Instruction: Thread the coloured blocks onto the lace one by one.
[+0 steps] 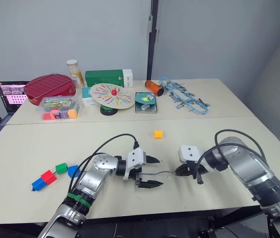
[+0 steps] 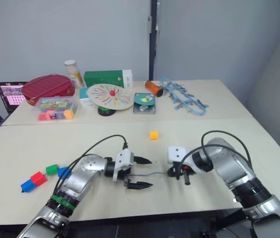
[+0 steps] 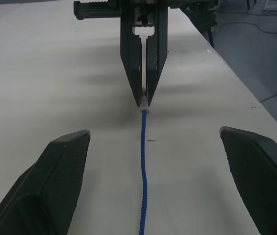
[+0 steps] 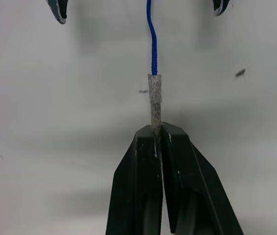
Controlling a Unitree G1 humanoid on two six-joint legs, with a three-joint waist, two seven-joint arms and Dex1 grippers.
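A robot test lab, by its look: 2 plain pale tables [image 1: 219, 101] pushed together against a bare grey wall [image 1: 219, 34], a laptop [image 1: 11, 95] at far left, and at upper centre assorted props, a toy box [image 1: 59, 108], a spinner [image 1: 113, 95], a green carton [image 1: 107, 78].

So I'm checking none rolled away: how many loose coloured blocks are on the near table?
5. Orange-yellow block sits alone mid-table; blue, red, green and second blue cluster on the robot's left.
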